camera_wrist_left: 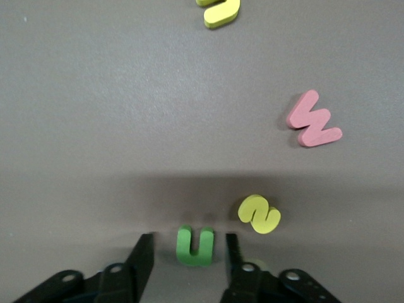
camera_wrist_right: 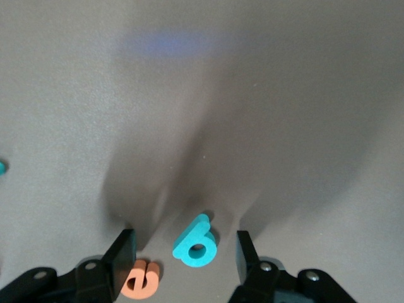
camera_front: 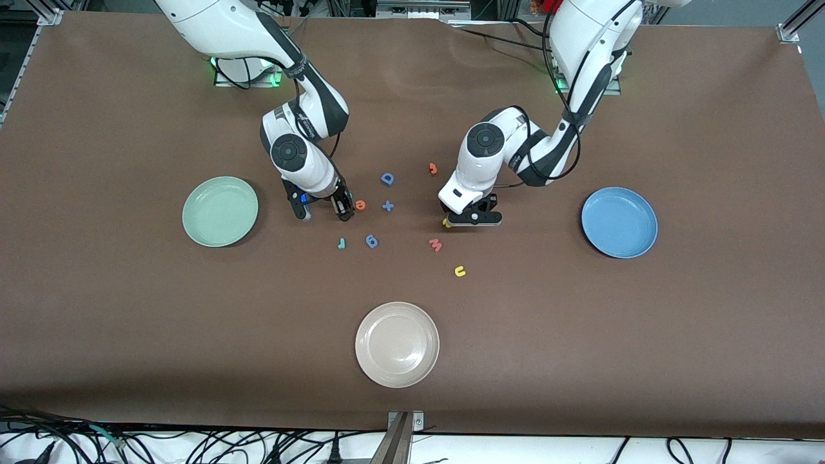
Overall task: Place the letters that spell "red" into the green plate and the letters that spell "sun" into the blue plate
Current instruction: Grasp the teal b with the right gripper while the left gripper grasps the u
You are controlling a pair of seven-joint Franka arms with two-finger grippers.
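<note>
My left gripper (camera_wrist_left: 189, 238) is low over the table, open, with the green "n" (camera_wrist_left: 196, 245) lying between its fingers and a gap on each side. The yellow "s" (camera_wrist_left: 259, 213) lies just outside one finger. The yellow "u" (camera_front: 459, 271) sits nearer the front camera. My right gripper (camera_wrist_right: 184, 235) is open and straddles the teal "d" (camera_wrist_right: 196, 243); the orange "e" (camera_wrist_right: 142, 279) lies against one finger. The teal "r" (camera_front: 341, 243) lies on the table nearer the camera. The green plate (camera_front: 220, 211) and the blue plate (camera_front: 619, 222) hold nothing.
A salmon "w" (camera_front: 436, 244), a blue "6" piece (camera_front: 372, 241), a blue plus sign (camera_front: 387, 206), a blue "D" (camera_front: 387, 178) and a dark red letter (camera_front: 433, 169) lie between the two arms. A cream plate (camera_front: 397, 344) sits near the front edge.
</note>
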